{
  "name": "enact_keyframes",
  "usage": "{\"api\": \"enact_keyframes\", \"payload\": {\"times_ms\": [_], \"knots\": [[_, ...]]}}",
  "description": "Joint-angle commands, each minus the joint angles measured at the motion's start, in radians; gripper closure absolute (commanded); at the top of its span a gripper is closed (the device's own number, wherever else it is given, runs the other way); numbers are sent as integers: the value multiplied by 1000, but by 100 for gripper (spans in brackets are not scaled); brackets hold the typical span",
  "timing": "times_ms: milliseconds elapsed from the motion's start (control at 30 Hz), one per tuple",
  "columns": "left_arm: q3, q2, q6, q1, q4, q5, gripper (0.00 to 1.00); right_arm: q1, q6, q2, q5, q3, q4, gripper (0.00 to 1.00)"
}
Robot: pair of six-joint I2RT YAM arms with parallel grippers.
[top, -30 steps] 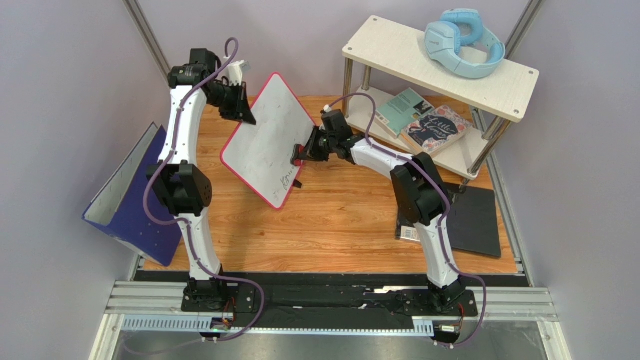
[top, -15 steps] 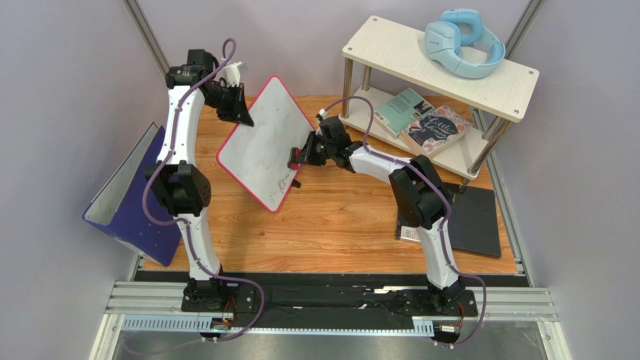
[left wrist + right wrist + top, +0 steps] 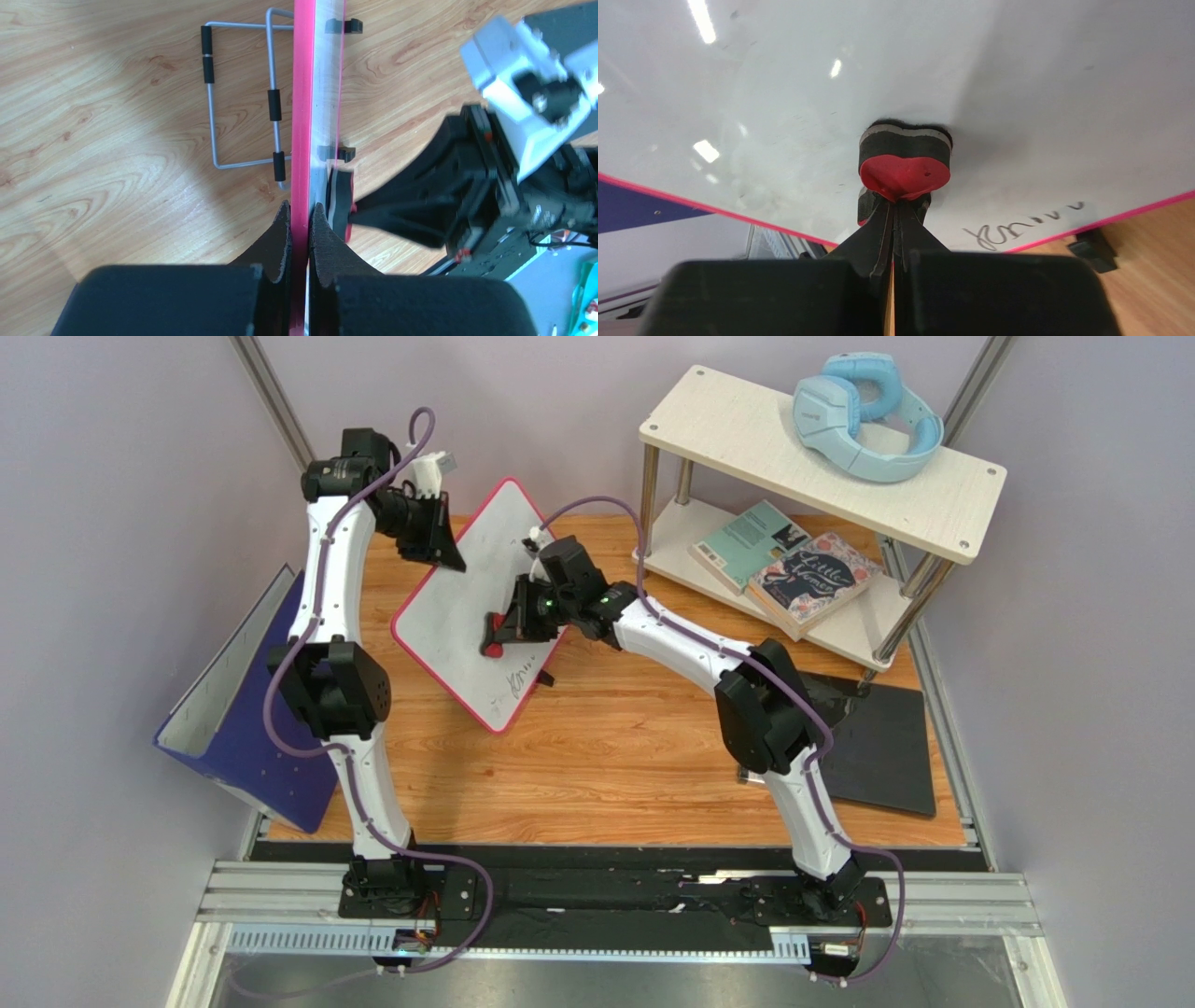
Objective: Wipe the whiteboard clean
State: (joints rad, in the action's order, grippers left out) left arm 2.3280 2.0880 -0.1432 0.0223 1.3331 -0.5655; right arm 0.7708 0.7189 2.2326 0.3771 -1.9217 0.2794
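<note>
left gripper [image 3: 300, 224] pinches white pink-rimmed whiteboard [image 3: 1018, 84] edge | right gripper [image 3: 895, 208] clamps red heart-shaped eraser [image 3: 904, 166] | press flat, sweep to black scribble [image 3: 1018, 225] at 4 o'clock

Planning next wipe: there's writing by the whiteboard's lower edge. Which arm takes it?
Right. The right hand holds the eraser on the whiteboard near the writing; the left hand clamps its edge.

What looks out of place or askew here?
The blue folder stands upright at the table's left edge. The whiteboard stands tilted, but only because the left gripper clamps its edge while the right gripper presses an eraser to it.
</note>
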Motion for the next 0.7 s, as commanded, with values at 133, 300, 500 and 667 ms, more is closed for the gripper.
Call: {"api": "enact_keyframes", "payload": {"times_ms": [133,300,500,667], "knots": [[-4,-5,-84,-45,3,47,100,165,28,19,28,-69,-115,100],[-5,-9,-84,-45,5,47,100,107,16,-19,-56,-62,-109,100],[-9,-11,-85,-45,5,47,100,-30,51,-27,-78,-147,-134,100],[-12,-9,-91,-45,6,42,100,-122,94,-21,-69,-209,-184,100]]}}
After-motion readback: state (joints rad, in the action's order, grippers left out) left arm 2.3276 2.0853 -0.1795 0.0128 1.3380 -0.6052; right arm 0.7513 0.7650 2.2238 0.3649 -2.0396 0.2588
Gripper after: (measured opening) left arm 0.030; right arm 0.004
